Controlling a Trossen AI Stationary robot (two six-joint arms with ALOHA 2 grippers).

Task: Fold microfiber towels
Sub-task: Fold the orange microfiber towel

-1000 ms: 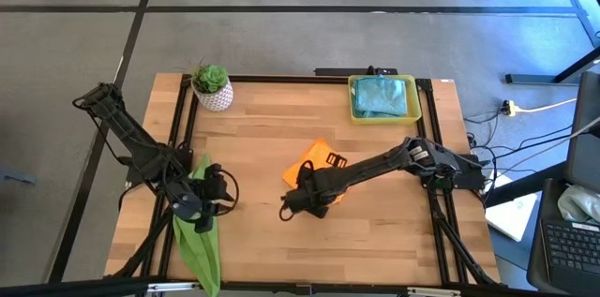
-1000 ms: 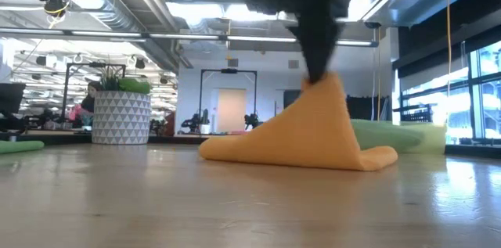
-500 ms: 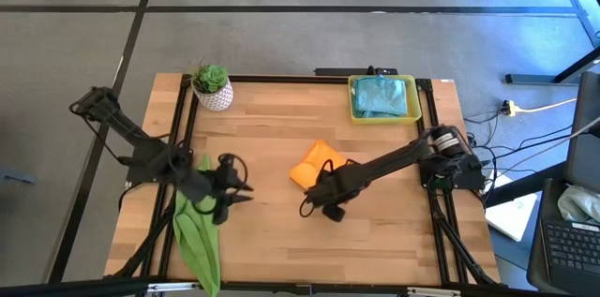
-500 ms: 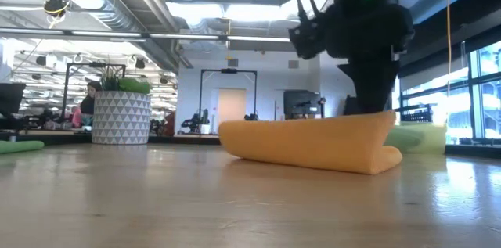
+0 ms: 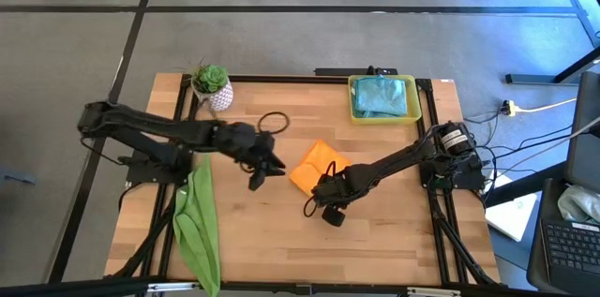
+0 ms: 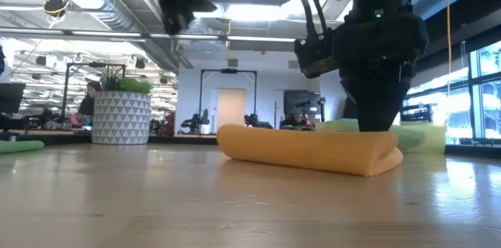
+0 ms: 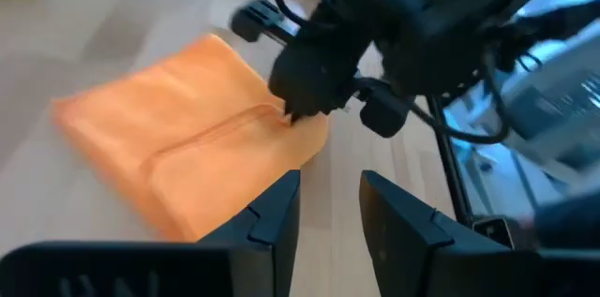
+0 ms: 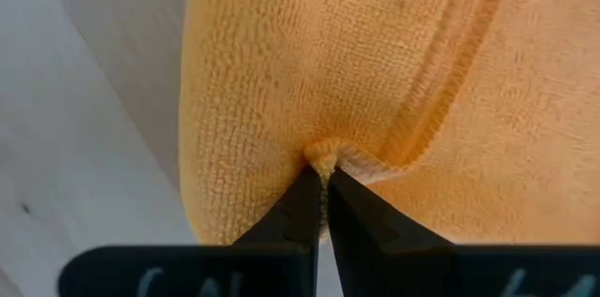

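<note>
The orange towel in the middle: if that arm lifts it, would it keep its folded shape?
Probably not. The folded orange microfiber towel looks soft and rounded at its fold, so it would likely droop. The right gripper fingers pinch only one edge, so the layers might fall open.

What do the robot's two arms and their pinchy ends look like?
Both arms are black and thin, made of jointed sections with black cables looping beside them. The left tool ends in two flat, dark, angular fingers. The right tool has two dark fingers tapering to narrow tips. A small green light glows on one arm in the low view.
</note>
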